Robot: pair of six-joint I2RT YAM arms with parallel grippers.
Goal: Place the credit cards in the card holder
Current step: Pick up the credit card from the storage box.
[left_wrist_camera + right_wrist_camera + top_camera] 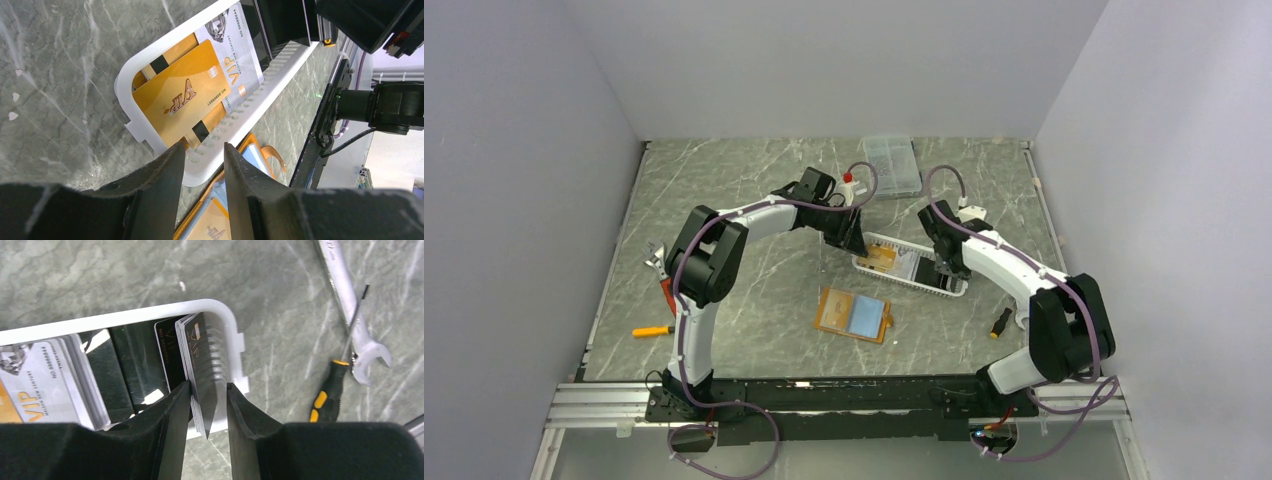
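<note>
Top external view, from the left: left gripper (205,150) poised over the left end of the white basket (125,80), jaws parted and empty, gold cards (185,97) lying below. In front of the basket, card holder (854,315) spread open on the table. At the right end, right gripper (207,387) astride upright black cards (197,355), jaws apart, not clamped.

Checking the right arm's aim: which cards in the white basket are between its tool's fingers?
The black cards, standing on edge at the basket's end wall; the silver cards and gold cards sit farther along.
</note>
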